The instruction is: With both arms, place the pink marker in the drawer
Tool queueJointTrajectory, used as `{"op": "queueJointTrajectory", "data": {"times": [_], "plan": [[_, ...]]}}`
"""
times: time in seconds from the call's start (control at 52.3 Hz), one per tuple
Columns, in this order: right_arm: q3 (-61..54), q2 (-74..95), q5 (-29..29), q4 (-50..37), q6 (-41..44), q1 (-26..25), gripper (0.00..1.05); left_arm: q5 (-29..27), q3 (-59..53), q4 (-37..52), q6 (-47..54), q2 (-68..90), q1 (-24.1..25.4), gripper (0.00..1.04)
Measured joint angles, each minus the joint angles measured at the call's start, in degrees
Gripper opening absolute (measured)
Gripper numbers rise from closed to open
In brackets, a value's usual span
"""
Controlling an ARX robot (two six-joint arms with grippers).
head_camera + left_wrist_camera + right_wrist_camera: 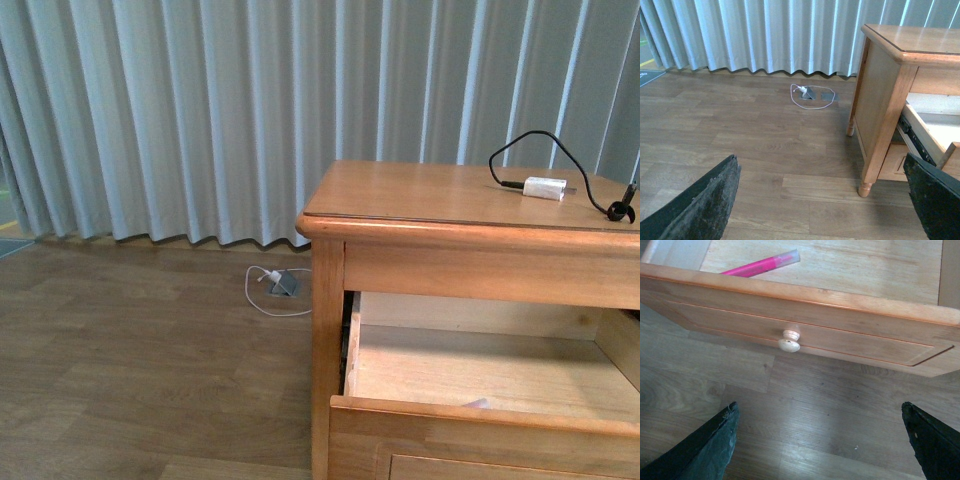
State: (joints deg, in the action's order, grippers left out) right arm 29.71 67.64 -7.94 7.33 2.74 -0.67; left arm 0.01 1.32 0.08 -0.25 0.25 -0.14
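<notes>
The pink marker (pixel 762 265) lies on the pale floor inside the open drawer (pixel 805 315), close behind its front panel. The round pale knob (pixel 789 341) sits on that panel. My right gripper (pixel 822 440) hangs open over the floor in front of the knob, holding nothing. In the front view the drawer (pixel 480 415) stands pulled out of the wooden cabinet (pixel 460 200); a small pale tip (pixel 478 404) shows just above its front edge. My left gripper (pixel 822 200) is open over the floor, left of the cabinet leg (pixel 866 187), and empty.
On the cabinet top a white charger block (pixel 545 187) lies with a black cable (pixel 570 160). A grey floor socket with a white cord (pixel 280 285) lies by the curtain (pixel 250 110). Wood flooring (pixel 150 360) spreads left of the cabinet.
</notes>
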Motion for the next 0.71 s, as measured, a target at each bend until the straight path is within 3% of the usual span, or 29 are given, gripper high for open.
{"op": "queueJointTrajectory", "data": {"times": [0.707], "plan": [[14.0,29.2,8.0,-20.3,-5.8,3.9,0.96,0.0,0.0,0.0,0.0,0.0,0.0,0.99]]}}
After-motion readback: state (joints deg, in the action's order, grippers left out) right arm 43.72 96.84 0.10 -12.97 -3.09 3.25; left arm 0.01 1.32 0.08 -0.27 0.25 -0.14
